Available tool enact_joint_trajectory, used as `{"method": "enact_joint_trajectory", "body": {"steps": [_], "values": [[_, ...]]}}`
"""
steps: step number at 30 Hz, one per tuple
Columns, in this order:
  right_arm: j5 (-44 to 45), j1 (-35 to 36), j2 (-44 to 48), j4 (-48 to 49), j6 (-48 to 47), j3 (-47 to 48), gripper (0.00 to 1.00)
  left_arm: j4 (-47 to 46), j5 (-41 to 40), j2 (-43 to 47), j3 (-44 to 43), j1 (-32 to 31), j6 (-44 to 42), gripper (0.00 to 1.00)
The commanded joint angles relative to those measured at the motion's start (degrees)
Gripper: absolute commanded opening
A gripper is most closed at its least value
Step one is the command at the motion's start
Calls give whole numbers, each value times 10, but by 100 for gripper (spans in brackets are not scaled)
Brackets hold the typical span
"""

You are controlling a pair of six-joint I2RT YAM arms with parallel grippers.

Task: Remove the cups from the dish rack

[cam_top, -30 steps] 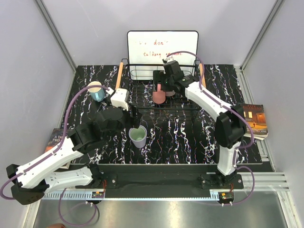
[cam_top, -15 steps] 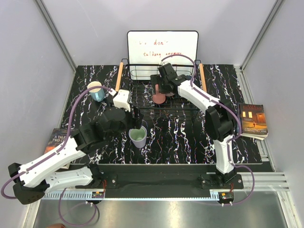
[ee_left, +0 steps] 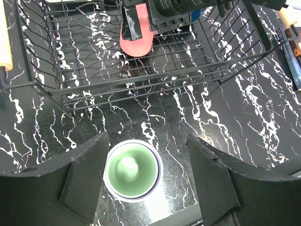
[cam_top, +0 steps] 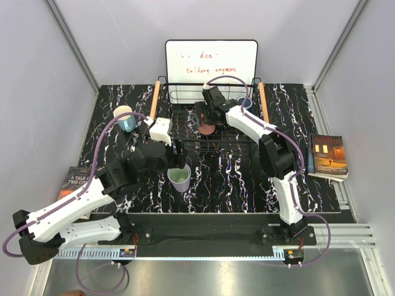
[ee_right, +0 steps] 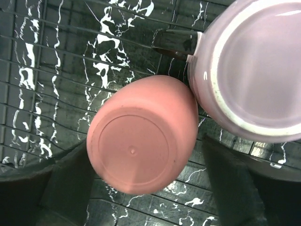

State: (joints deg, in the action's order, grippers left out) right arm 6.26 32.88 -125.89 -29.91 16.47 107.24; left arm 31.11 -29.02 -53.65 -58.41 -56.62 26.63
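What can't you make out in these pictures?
- Top view: the right arm covers the back of the rack, so its cup count is unclear. The whiteboard has a faint first line. The left arm covers part of a book.
- Right wrist: the frame edge cuts off the pale cup.
- Left wrist: the right gripper hides the far end of the salmon cup.

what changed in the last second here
The right hand moved down over the dish rack and now hangs open above the pink cup. The left hand stayed open above the purple cup on the table; no cup moved.
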Motion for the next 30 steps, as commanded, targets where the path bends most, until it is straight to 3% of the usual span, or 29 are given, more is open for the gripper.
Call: {"method": "enact_joint_trajectory", "body": {"steps": [1, 4, 8, 11, 13, 14, 22, 30], "values": [[-16, 7, -3, 3, -5, 16, 77, -35, 7, -3, 5, -1, 7, 72], [-19, 7, 4, 5, -2, 11, 54, -35, 8, 0, 9, -1, 10, 72], [-12, 10, 20, 11, -3, -4, 39, -36, 9, 1, 13, -1, 13, 72], [-8, 13, 37, 16, -4, -20, 19, -36, 11, 0, 14, -1, 15, 72], [-3, 16, 51, 18, -4, -26, 10, -37, 11, 1, 15, -1, 14, 72], [0, 17, 56, 19, -6, -33, 0, -37, 11, -1, 15, -1, 15, 72], [10, 28, 126, 20, -8, -75, 0, -41, 9, -2, 15, -1, 16, 71], [16, 29, 314, 55, 20, -175, 0, -76, -12, -4, 15, 0, 8, 72]]}}
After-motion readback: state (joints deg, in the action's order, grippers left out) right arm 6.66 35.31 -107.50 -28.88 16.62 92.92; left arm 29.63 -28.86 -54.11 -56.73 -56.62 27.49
